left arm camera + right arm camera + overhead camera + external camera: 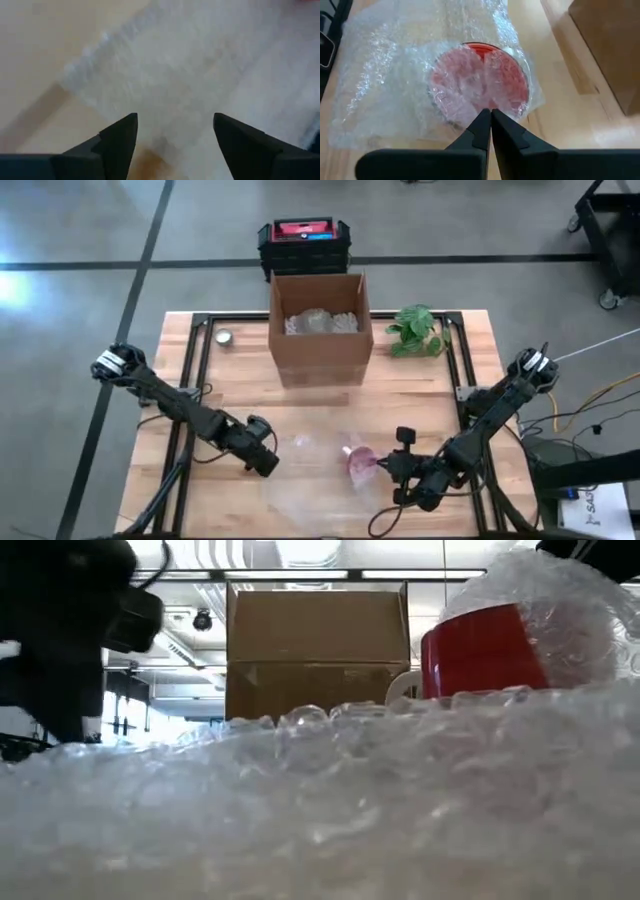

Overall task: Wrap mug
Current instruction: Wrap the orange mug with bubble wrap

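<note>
- right gripper (491,116) pinched closed on bubble wrap (385,70) at the red mug (480,82) rim
- mug lies under the wrap, front-centre of table (220,395) (wrap covers its mouth)
- left gripper (175,132) fingers apart, over the wrap's edge

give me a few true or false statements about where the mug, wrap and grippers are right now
1. The red mug lies under clear bubble wrap. True.
2. The right gripper is wide open. False: it is shut, pinching the wrap at the mug.
3. The left gripper is open over the wrap. True.
4. The brown cardboard box is lying flat and folded. False: it stands open-topped.
5. The green leafy plant is inside the box. False: it lies beside it on the table.
</note>
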Controlling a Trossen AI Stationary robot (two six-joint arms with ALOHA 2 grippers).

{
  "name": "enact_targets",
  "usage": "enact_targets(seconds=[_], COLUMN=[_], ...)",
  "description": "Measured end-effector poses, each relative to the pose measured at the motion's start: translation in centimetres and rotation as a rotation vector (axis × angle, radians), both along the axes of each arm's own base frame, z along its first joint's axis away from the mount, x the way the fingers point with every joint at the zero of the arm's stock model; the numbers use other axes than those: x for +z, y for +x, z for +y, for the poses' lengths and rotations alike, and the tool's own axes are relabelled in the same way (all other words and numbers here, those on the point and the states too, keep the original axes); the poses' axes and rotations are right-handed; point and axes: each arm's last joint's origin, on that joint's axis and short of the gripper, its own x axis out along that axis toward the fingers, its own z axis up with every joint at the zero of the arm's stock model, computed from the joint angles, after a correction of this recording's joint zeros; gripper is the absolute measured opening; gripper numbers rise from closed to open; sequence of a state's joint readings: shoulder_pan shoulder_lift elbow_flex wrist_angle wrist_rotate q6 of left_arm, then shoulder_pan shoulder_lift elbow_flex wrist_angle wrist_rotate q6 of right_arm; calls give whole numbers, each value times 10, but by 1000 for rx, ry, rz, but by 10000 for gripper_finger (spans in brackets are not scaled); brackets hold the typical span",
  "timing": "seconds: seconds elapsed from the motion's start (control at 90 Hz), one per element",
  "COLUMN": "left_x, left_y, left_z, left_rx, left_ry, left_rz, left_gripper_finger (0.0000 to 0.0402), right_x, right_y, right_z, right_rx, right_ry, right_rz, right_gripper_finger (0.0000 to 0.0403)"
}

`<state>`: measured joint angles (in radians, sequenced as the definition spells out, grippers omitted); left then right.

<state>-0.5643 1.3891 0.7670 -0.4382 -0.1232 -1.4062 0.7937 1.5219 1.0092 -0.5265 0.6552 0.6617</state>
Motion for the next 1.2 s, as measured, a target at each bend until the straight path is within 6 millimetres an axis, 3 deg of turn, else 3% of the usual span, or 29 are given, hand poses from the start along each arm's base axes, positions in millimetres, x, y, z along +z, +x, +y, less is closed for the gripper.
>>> enact_targets(seconds=[0.233,0.4,0.711,0.867,0.989,1.2], left_x=[-3,-18,-64,-66,-58,-47], left_y=[-25,-38,-22,-15,-11,-2], left_z=[-29,-35,-49,-55,-59,-62], left_rx=[53,161,151,156,118,73], left_ry=[-54,-82,-96,-71,-53,-3], left_rz=[33,6,-60,-78,-123,-212], left_gripper_finger=[200,189,186,179,136,14], right_x=[4,14,33,25,9,-17], right_y=[-1,1,-4,-9,-22,-43], right_z=[0,1,0,0,1,-2], right_rx=[10,40,26,-10,-54,-133], right_ry=[3,-22,-84,-63,-36,-7], right_rz=[-7,1,83,91,116,143], right_gripper_finger=[0,0,0,0,0,0])
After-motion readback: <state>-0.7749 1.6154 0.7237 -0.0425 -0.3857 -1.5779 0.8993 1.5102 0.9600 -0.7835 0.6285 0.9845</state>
